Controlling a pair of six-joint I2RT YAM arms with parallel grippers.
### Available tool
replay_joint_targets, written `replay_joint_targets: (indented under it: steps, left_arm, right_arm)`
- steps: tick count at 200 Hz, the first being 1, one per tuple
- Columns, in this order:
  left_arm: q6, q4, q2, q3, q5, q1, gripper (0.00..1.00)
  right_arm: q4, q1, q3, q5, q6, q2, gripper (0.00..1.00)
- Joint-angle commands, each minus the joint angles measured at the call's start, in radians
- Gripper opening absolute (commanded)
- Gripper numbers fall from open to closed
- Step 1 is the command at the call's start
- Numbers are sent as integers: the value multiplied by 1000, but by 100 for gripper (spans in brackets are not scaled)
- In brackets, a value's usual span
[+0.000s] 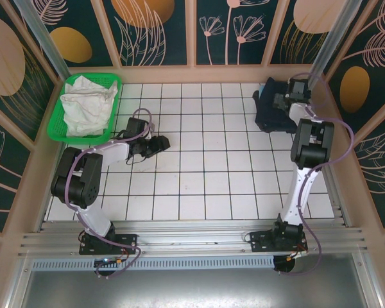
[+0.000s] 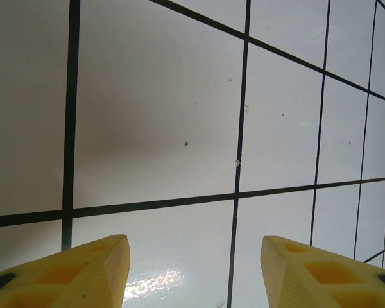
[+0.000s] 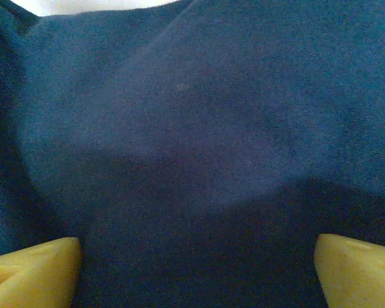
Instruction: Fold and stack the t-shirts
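Note:
A dark navy t-shirt (image 1: 267,117) lies folded in a small pile at the back right of the tiled table. My right gripper (image 1: 280,101) hangs over it. In the right wrist view its yellow fingers stand wide apart, the gripper (image 3: 196,263) open just above the navy cloth (image 3: 192,128). A crumpled white t-shirt (image 1: 86,106) lies in the green basket (image 1: 54,128) at the back left. My left gripper (image 1: 159,145) is low over bare tiles near the middle left. In the left wrist view it (image 2: 192,263) is open with nothing between its fingers.
White tiles with black grout lines (image 1: 212,167) cover the table between the two arms. Patterned walls close in the back and sides, and a metal rail (image 1: 192,240) runs along the near edge by the arm bases.

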State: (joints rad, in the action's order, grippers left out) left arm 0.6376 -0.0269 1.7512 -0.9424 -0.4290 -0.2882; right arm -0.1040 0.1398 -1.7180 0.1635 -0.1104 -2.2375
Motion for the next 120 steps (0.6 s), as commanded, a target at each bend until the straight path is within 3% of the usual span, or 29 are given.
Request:
replay_joint_targets:
  steps: [1,54,94,120]
  left_arm:
    - [-24,-6,-1,-24,-16,-3,56]
    - [-16,4,-5,-22,-16,-4,56]
    - [-22,-1,-31,-21,-2,-5,58]
    - [-25,-1,-32,-24,21,-3,60]
  right_arm:
    - [-94,-17,-41,11,-34,78,94]
    - [-66,-77,-75,14,-58,33,96]
    - [-216,-74,-287,10,-55,-139,96]
    - [-204,-84,-259,-5,-48,-55,96]
